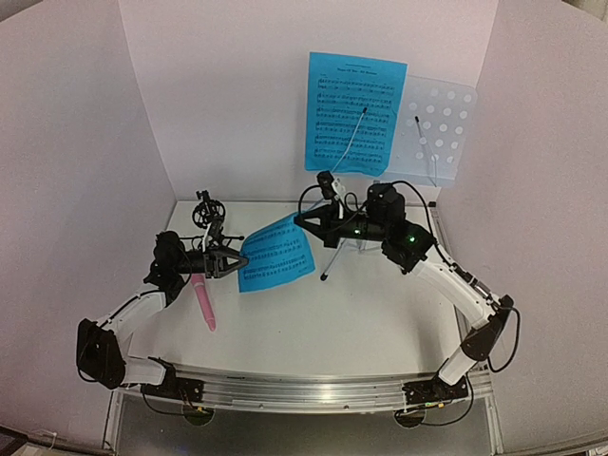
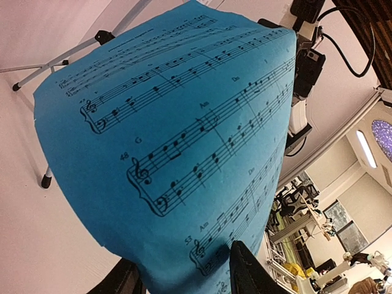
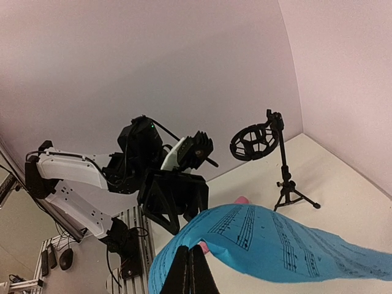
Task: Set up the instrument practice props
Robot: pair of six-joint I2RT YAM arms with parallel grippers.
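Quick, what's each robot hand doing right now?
Left gripper: open, jaws either side of the blue sheet-music page.
Right gripper: closed, pinching that page's edge.

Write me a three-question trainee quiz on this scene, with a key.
1. True or false: the pink microphone sits in the black mic holder.
2. Which one is shut on the loose blue page? A: the left pincer. B: the right pincer. C: neither.
3. What rests on the music stand?

Key
1. False. It lies on the table, apart from the holder.
2. B. The left pincer's fingers stand apart at the page's other edge.
3. The other blue page.
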